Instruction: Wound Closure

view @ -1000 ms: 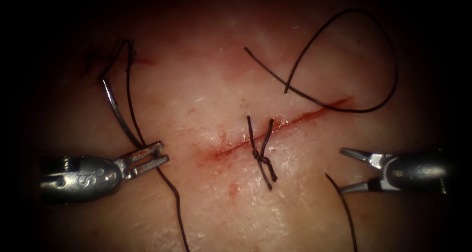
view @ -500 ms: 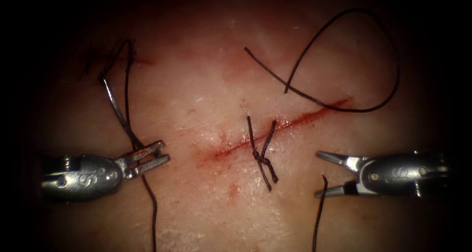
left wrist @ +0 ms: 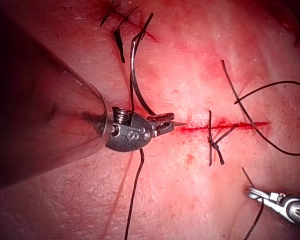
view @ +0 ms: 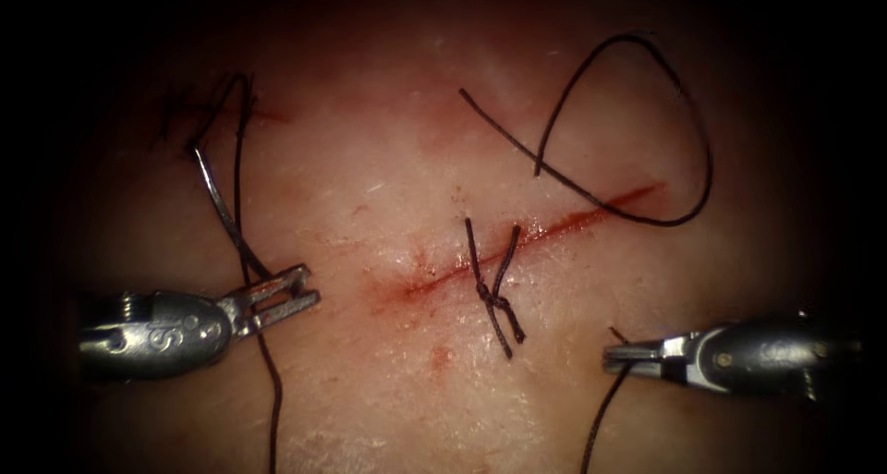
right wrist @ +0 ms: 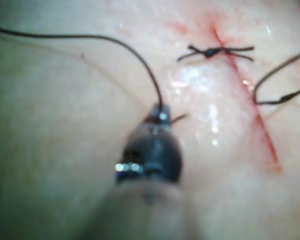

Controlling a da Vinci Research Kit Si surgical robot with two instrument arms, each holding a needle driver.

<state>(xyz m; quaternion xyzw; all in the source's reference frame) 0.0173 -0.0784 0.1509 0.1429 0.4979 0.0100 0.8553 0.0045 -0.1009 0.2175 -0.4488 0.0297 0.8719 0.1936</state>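
Endoscope view: left tool (view: 297, 294), marked "S", grips needle (view: 222, 211); right tool (view: 621, 356) grips thread (view: 605, 405).

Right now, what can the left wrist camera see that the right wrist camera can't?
Left wrist view: the left tool, jaws shut on the needle near one end. The needle curves over the tissue, not in it, left of the cut. Right wrist view: the thread sweeping up and to the left from the right tool. Both views: the right tool shut on the thread, the knotted stitch and the cut.
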